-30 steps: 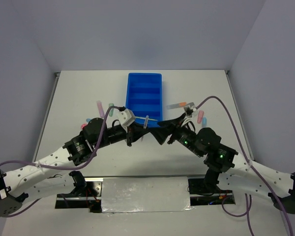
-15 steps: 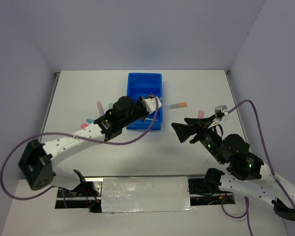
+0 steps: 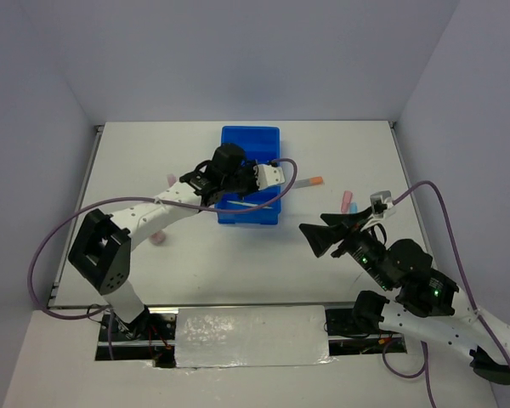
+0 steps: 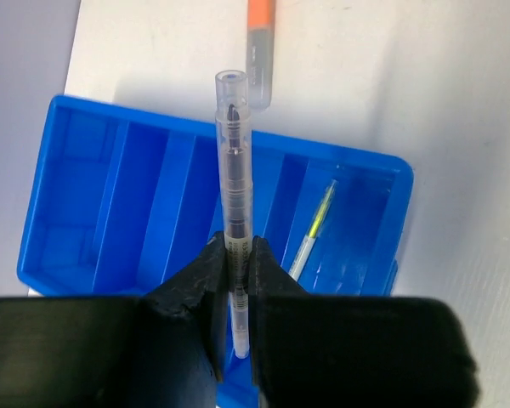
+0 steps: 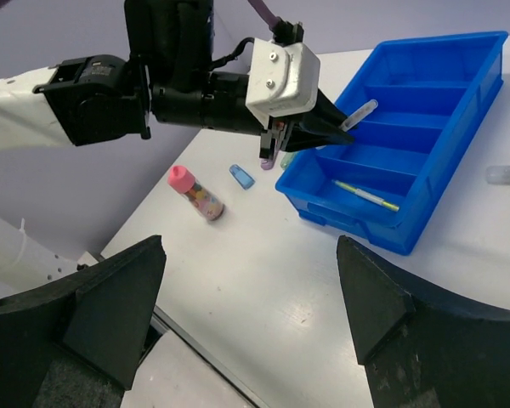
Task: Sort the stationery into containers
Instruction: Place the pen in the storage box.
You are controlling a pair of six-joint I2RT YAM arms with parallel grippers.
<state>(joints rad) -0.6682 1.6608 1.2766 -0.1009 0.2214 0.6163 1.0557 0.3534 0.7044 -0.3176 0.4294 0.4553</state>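
The blue tray point(image 3: 249, 140) lies at the table's middle back. My left gripper point(image 3: 257, 185) is shut on a clear grey pen point(image 4: 233, 170) and holds it above the tray's point(image 4: 93, 195) compartments; its jaws point(image 4: 238, 255) pinch the pen's lower part. A yellow pen point(image 4: 316, 225) lies in the tray's end compartment, also seen in the right wrist view point(image 5: 365, 195). An orange-grey marker point(image 3: 306, 181) lies just right of the tray. My right gripper point(image 3: 310, 238) is open and empty over bare table, right of the tray's near end.
A pink-capped bottle point(image 5: 195, 191) and a small blue piece point(image 5: 242, 176) lie left of the tray. Pink and blue pieces point(image 3: 347, 201) lie right of it. The left arm point(image 3: 153, 208) stretches across the left half of the table.
My left gripper has carried the clear pen farther back and lower over the tray. My right gripper has pulled back toward the near right, open.
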